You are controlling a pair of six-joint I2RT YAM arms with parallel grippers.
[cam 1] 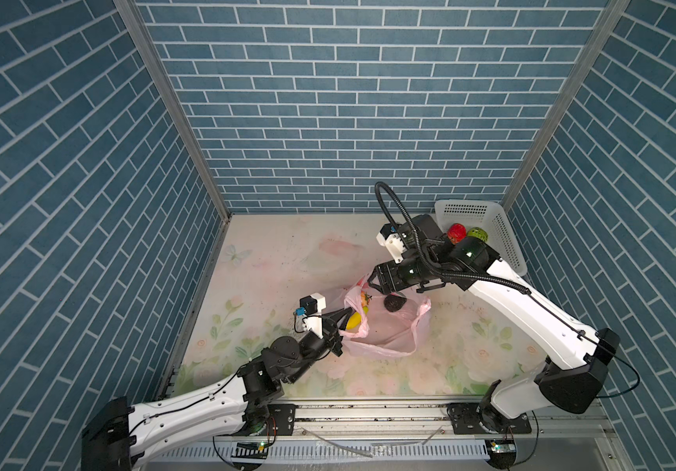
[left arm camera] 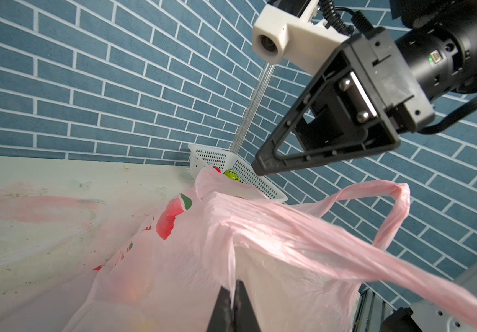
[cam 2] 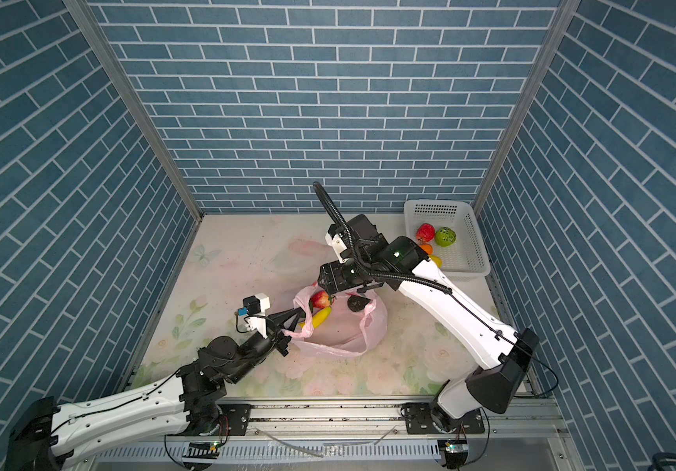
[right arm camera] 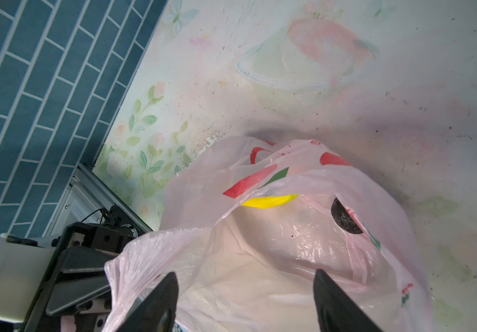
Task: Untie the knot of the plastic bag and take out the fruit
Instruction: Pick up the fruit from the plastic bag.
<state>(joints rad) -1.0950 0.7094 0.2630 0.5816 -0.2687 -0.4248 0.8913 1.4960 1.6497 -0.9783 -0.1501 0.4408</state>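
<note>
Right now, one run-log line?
left gripper: shut on plastic bag rim | right gripper: open above bag mouth | bag holds: red fruit, yellow fruit, dark fruit

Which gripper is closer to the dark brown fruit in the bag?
Right. The right gripper hangs open over the mouth of the plastic bag, one finger near the dark brown fruit; the left gripper pinches its rim at the opposite side.

Stereo pair high overhead, wrist cameras near bag [left arm camera: 260, 230]
</note>
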